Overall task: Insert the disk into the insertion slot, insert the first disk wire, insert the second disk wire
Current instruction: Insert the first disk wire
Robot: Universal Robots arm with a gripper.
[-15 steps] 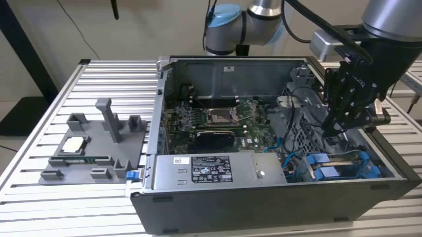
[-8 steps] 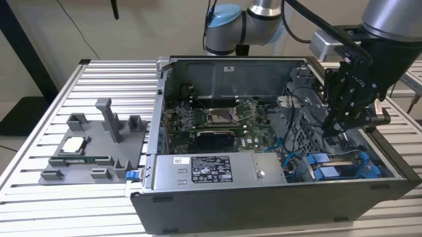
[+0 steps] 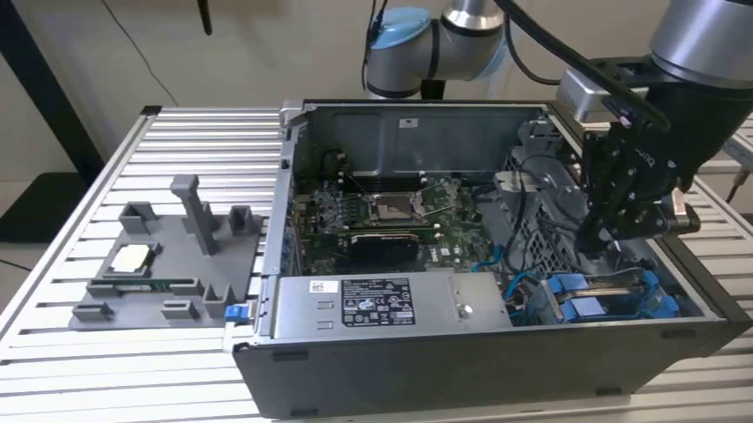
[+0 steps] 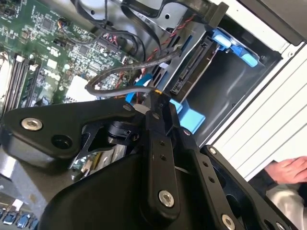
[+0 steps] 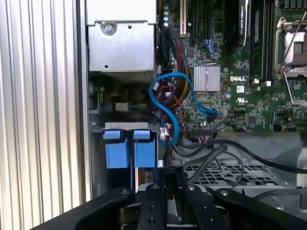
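Note:
The disk (image 4: 193, 71) sits inside the insertion slot (image 4: 225, 91) at the front corner of the black case on the exterior view's right. Its connector edge faces the case interior. Its blue carrier tabs (image 5: 117, 152) stick out of the bay, and the carrier (image 3: 600, 304) also shows in the exterior view. My gripper (image 3: 606, 242) reaches down into the case just above the bay. In both wrist views the gripper (image 4: 154, 96) (image 5: 163, 168) is shut on the end of a dark disk wire (image 4: 120, 72), a short way from the connector edge. The held end is mostly hidden by the fingers.
A loose blue cable (image 5: 168, 103) loops beside the bay. The motherboard (image 3: 376, 211) fills the case floor, with a grey box bearing a white sticker (image 3: 376, 304) in front. A grey fixture (image 3: 165, 264) stands on the slatted table (image 3: 176, 132). A person's hand (image 4: 288, 170) rests outside the case.

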